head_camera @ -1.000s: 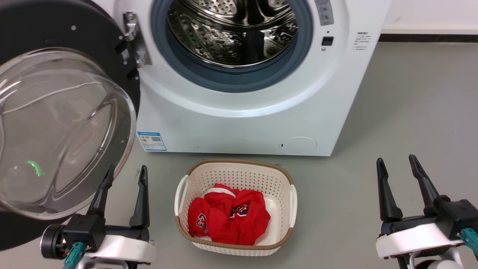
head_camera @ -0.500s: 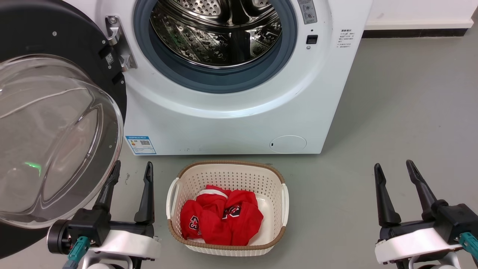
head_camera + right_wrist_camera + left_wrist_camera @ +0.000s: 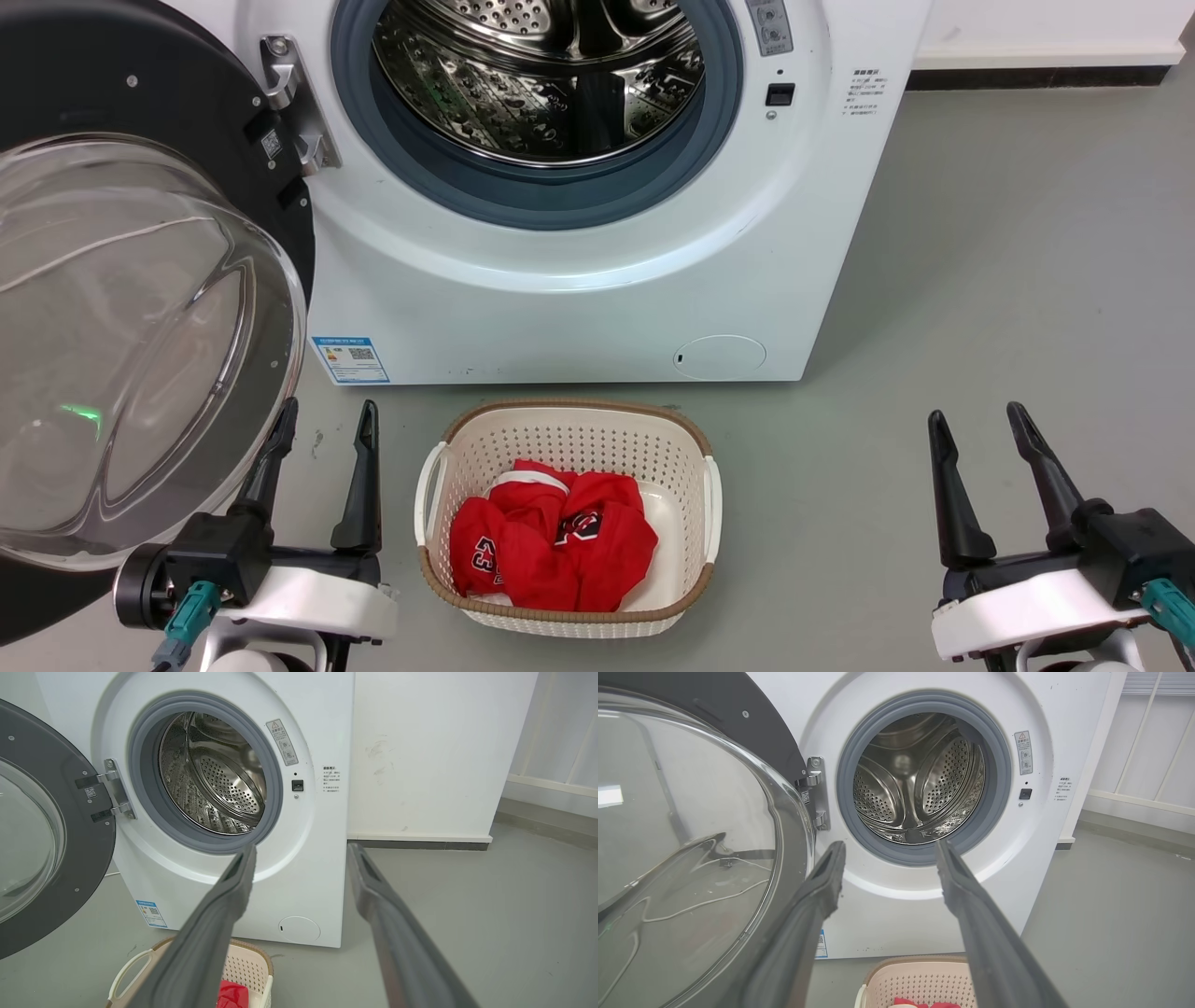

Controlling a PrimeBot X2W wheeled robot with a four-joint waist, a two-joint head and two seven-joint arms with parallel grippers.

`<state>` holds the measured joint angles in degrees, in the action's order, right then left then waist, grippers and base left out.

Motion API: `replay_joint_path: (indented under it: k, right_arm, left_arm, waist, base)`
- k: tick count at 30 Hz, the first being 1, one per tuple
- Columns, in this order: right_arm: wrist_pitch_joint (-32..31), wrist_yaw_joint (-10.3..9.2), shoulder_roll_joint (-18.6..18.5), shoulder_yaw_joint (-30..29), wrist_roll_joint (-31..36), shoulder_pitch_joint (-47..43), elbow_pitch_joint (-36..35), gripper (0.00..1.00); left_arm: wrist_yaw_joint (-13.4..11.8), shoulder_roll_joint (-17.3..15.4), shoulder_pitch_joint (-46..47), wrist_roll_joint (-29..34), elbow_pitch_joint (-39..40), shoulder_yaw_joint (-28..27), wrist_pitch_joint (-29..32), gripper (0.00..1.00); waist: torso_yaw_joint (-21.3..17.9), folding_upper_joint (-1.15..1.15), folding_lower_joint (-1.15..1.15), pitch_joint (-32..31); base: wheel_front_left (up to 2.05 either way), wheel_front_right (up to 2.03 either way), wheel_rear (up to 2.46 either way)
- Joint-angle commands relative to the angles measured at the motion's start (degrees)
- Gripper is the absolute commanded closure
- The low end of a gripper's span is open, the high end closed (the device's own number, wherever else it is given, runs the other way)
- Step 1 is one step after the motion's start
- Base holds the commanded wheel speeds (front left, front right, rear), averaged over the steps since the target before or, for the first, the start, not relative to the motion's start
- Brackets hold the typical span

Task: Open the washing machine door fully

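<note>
Since the washing machine door (image 3: 140, 317) already stands swung wide on its hinge (image 3: 291, 103), it takes up the left side of the head view, its black disc and clear glass bowl turned outward toward the camera and away from the opening. Beside it, the washing machine (image 3: 579, 299) fills the upper middle of the frame, with the steel drum (image 3: 537, 75) and the grey-blue gasket (image 3: 560, 201) fully uncovered.

Below the door, at the lower left, the left hand (image 3: 327, 406) has its two fingers spread and holds nothing. Its outer finger overlaps the bowl's lower rim in the picture, but I cannot tell whether it touches. At the lower right, well apart from the machine, the right hand (image 3: 974, 412) is likewise spread and empty over the grey floor (image 3: 980, 280). Between the two hands, just in front of the machine, sits a pale perforated basket (image 3: 579, 411) with a red garment (image 3: 555, 541) inside.

As I judge it, the task is at its last step or done: the door looks at or near the end of its swing. If any travel remains, the next move calls for the left hand to press on the black rim, not the glass, and push along the hinge's arc away from the opening, while keeping clear of the basket.
</note>
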<state>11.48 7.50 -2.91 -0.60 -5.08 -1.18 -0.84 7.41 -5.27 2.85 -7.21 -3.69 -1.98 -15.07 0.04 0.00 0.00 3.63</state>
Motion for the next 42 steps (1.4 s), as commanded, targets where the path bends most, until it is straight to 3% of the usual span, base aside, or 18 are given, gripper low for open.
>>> replay_joint_path:
  k: [1,15,16,20,42]
  right_arm:
    - [0.07,-0.02,0.06,0.06,-0.19,0.57,0.15,0.0]
    - [0.1,-0.02,0.06,0.03,-0.48,0.58,0.57,0.0]
    - [0.05,0.0,0.0,0.04,-0.21,0.0,0.55,1.0]
    - [-0.03,0.0,0.02,0.27,-0.77,-1.05,2.42,1.0]
    - [-3.58,0.0,-1.42,0.36,-26.64,1.45,5.73,1.0]
  left_arm:
    - [0.13,-0.27,0.76,-0.02,-0.14,0.06,-0.13,0.0]
    - [0.13,-0.61,1.04,-0.38,-0.52,0.09,-0.13,0.0]
    - [0.01,-0.32,0.12,-0.14,-0.44,0.05,0.0,1.0]
    - [-0.01,0.29,-1.03,-0.69,-2.51,0.04,0.19,1.0]
    - [0.02,0.87,0.38,-24.36,-4.62,-1.3,6.21,1.0]
  waist:
    - [-0.04,0.0,0.0,-0.07]
    - [-0.13,0.0,0.0,-0.48]
    - [-0.14,0.0,0.0,-0.49]
    - [-0.15,0.0,0.0,-0.52]
    - [-0.13,0.0,0.0,-1.04]
  base:
    - [0.0,0.0,0.0]
    - [0.0,0.0,0.0]
    - [0.0,0.0,0.0]
    - [0.0,0.0,0.0]
    - [0.0,0.0,0.0]
